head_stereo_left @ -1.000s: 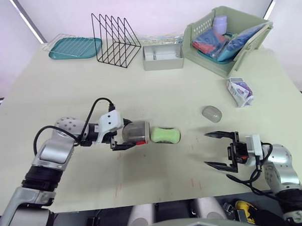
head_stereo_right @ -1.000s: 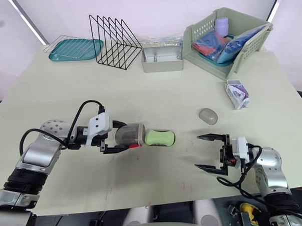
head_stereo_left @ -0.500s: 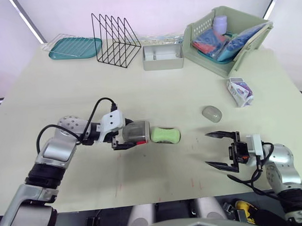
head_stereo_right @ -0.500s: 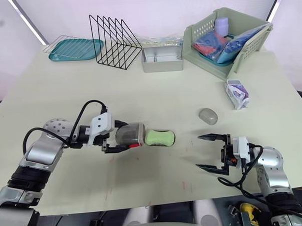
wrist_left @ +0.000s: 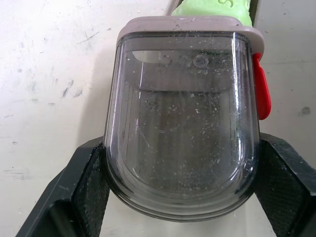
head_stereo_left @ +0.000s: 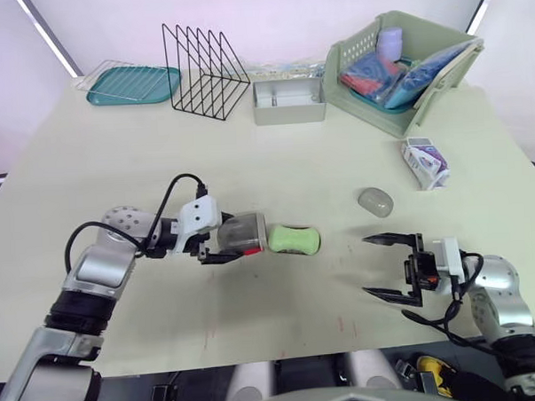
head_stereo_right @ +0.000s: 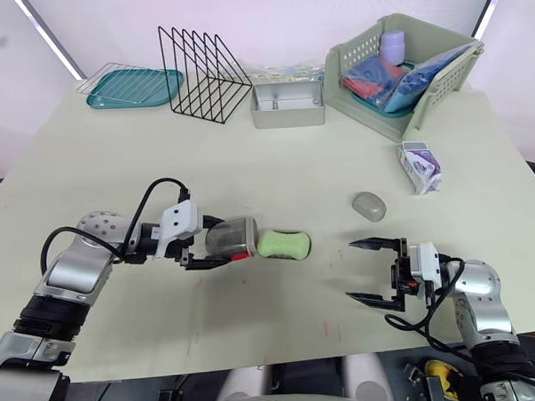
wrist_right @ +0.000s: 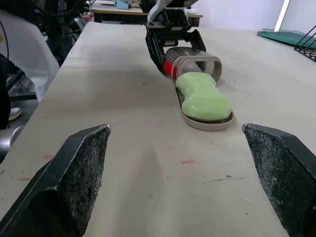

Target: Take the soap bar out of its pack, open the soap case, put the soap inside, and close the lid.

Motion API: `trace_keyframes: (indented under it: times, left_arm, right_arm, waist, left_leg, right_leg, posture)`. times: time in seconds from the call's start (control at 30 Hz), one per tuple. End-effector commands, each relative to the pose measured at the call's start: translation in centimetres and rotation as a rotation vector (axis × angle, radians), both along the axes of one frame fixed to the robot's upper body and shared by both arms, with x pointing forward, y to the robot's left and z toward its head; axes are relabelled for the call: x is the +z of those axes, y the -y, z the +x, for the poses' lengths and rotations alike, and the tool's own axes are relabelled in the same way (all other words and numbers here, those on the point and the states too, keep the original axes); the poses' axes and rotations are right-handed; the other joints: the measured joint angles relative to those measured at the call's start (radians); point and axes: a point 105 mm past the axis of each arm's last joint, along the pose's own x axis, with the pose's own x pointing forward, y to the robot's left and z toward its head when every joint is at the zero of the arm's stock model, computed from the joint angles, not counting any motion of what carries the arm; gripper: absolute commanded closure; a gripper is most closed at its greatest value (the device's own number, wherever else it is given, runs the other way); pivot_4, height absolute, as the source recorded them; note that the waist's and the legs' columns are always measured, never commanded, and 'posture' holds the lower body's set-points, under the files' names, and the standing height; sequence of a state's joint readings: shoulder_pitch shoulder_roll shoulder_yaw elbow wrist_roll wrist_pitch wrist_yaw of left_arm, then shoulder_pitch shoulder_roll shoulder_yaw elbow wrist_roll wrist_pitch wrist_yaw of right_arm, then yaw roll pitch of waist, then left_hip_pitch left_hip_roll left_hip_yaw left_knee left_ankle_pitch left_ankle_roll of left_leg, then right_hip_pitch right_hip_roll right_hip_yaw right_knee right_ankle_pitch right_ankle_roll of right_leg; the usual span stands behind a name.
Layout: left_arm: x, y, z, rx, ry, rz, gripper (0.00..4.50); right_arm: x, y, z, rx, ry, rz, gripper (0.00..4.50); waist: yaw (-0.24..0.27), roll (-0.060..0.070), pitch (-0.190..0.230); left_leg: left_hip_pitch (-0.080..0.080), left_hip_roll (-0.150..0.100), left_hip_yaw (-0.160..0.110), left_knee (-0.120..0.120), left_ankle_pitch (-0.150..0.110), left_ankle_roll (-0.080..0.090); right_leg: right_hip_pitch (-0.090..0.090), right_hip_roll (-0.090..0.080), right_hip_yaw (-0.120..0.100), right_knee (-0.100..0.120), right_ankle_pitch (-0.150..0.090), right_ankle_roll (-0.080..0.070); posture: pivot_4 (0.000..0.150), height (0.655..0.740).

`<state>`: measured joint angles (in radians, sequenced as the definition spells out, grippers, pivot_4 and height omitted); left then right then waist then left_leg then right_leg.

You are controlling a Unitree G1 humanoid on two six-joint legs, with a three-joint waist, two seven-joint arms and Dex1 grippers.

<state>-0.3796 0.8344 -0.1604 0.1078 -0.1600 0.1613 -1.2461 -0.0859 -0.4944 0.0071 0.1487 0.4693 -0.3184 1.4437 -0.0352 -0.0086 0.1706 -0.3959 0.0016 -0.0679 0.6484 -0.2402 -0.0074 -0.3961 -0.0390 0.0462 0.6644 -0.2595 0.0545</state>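
My left gripper (head_stereo_left: 227,244) is shut on the clear grey soap case cover (head_stereo_left: 242,234), which lies on its side with a red latch (wrist_left: 261,94) on one edge. The cover's open mouth touches the green soap bar (head_stereo_left: 294,239). The soap rests on a shallow grey base (wrist_right: 207,122) on the table. The right wrist view shows the cover (wrist_right: 195,61) just behind the soap (wrist_right: 203,98). My right gripper (head_stereo_left: 368,265) is open and holds nothing, near the front right edge. The white and purple soap pack (head_stereo_left: 424,162) lies at the right.
A small grey oval piece (head_stereo_left: 375,201) lies between the soap and the pack. Along the back stand a teal tray (head_stereo_left: 134,85), a black wire rack (head_stereo_left: 204,70), a grey metal box (head_stereo_left: 288,102) and a green basket (head_stereo_left: 423,105) of items.
The left gripper has stayed in place, with the cover still against the soap. The right gripper has stayed in place.
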Motion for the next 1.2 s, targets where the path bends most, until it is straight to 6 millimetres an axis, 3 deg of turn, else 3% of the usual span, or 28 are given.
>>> trace_keyframes:
  times: [0.03,0.27,0.5,0.7,1.2]
  left_arm:
    - [1.5,-0.4,0.1,0.006,0.061,-0.009,1.01]
    - [1.5,-0.7,-0.4,-0.004,0.062,0.013,1.01]
    - [1.8,0.3,-0.2,-0.024,0.066,-0.005,1.01]
    - [1.9,0.8,-0.3,-0.034,0.061,-0.018,1.01]
    - [1.5,0.4,-1.0,-0.042,0.034,-0.019,1.01]
  right_arm:
    - [2.2,-1.6,1.0,0.014,0.033,-0.034,0.00]
    - [4.2,-5.8,3.1,-0.008,-0.021,-0.133,0.00]
    - [3.7,-9.5,4.9,-0.060,-0.045,-0.275,0.00]
    - [3.1,-10.4,4.9,-0.088,-0.082,-0.375,0.00]
    - [1.2,-11.3,5.2,-0.134,-0.185,-0.427,0.00]
  waist:
    - [-0.003,0.000,0.000]
    - [-0.003,0.000,0.000]
    - [0.002,0.000,0.000]
    - [0.001,0.000,0.000]
    - [-0.005,0.000,0.000]
  left_leg:
    - [0.000,0.000,0.000,0.000,0.000,0.000]
    - [-0.001,0.000,-0.001,0.000,0.000,0.000]
    - [-0.003,0.000,-0.001,0.001,0.000,0.000]
    - [-0.003,0.000,-0.002,0.001,0.000,0.000]
    - [-0.003,0.000,-0.003,0.001,0.000,0.000]
  right_leg:
    - [0.000,0.000,0.000,0.000,0.000,0.000]
    - [-0.001,0.001,0.000,0.000,0.000,0.000]
    - [-0.001,0.001,-0.001,0.000,0.000,0.000]
    - [-0.002,0.001,-0.001,0.000,0.000,0.000]
    - [-0.002,0.001,-0.002,0.000,0.000,0.000]
  posture:
    - [0.150,0.7400]
    - [0.150,0.7400]
    - [0.150,0.7400]
    - [0.150,0.7400]
    - [0.150,0.7400]
